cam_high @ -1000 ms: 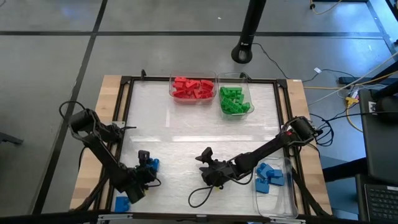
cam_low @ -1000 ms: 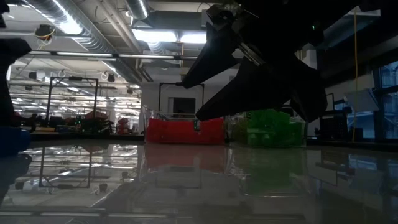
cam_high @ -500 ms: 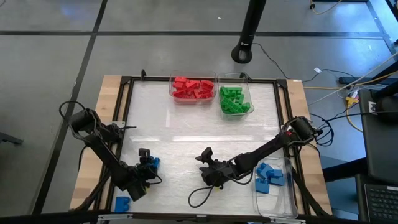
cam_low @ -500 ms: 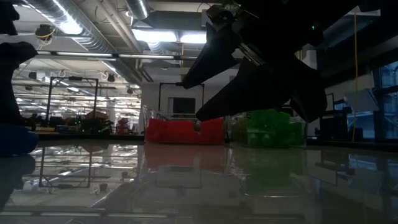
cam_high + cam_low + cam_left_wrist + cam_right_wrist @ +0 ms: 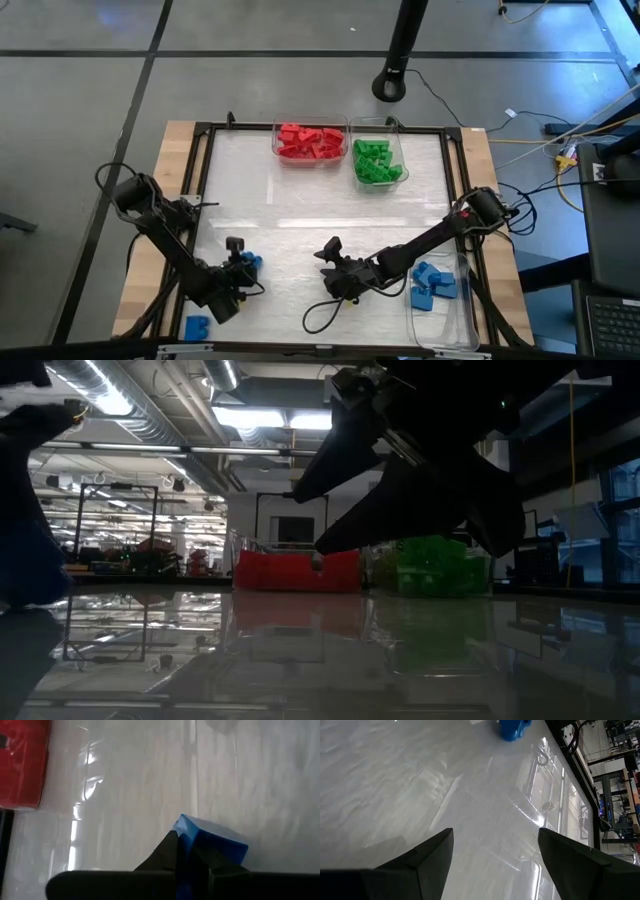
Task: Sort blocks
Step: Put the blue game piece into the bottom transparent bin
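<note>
Blue studded plastic brick (image 5: 212, 841) sits beside the left gripper's (image 5: 240, 272) closed fingers. Right gripper (image 5: 331, 262) hangs open.

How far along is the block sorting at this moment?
Nearly finished. Done: red blocks fill one clear bin, green blocks its neighbour, and several blue blocks lie in the bin at the right edge. In hand: nothing; the left pincer is shut beside a blue block. Left: that block and one loose blue block at the table's near left corner. The right pincer waits open mid-table.
</note>
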Controlling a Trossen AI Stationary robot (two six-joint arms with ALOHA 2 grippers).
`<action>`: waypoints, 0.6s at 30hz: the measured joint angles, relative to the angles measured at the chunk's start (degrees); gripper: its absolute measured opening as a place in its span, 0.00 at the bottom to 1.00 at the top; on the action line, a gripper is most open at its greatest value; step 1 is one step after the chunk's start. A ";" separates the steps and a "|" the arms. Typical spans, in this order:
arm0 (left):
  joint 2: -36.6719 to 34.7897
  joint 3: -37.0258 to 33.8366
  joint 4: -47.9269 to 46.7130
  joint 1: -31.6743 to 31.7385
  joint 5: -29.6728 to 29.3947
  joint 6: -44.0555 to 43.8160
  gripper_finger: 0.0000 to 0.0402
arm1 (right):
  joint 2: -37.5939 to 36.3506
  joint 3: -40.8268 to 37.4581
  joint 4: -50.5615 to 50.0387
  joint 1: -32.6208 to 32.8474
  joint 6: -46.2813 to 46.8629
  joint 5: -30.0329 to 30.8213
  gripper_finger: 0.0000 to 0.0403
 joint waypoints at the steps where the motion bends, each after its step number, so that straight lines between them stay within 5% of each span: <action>1: 0.03 0.93 -0.92 0.02 0.24 -0.04 0.02 | 0.00 0.00 0.12 0.00 0.03 0.00 0.72; 11: -2.59 6.65 -2.86 0.33 -5.70 -0.32 0.01 | 0.04 0.00 5.04 0.07 1.39 -7.49 0.72; 18: -7.06 6.71 3.74 0.33 -16.09 2.91 0.01 | 0.04 0.00 14.20 -0.54 1.16 -3.76 0.72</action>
